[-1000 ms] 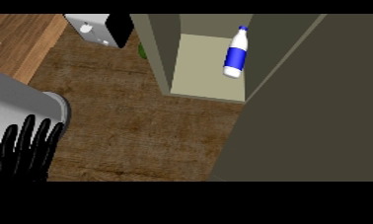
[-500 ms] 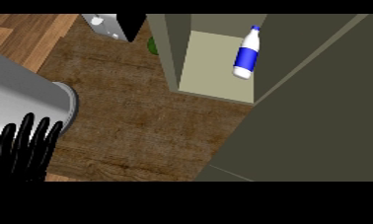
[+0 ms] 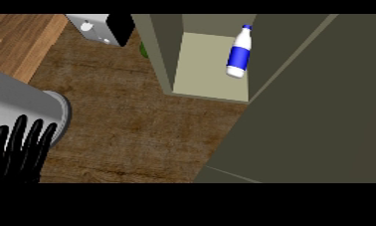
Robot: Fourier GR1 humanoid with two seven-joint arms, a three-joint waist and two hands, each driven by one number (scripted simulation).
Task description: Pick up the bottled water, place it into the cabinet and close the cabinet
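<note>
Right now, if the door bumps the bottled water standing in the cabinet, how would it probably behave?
The bottled water looks tall and narrow on a small base, so it may tip easily. Its rounded body would probably roll on the cabinet floor if it fell. The smooth white and blue surface might be slippery for a hand.

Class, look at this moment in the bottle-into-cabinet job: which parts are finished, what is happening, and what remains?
Done: the bottled water already stands inside the cabinet, on its pale floor. In hand: nothing; the left hand shows open at the lower left, holding nothing, and the right hand is out of view. Left: the cabinet door is not yet shut, so closing it remains.
</note>
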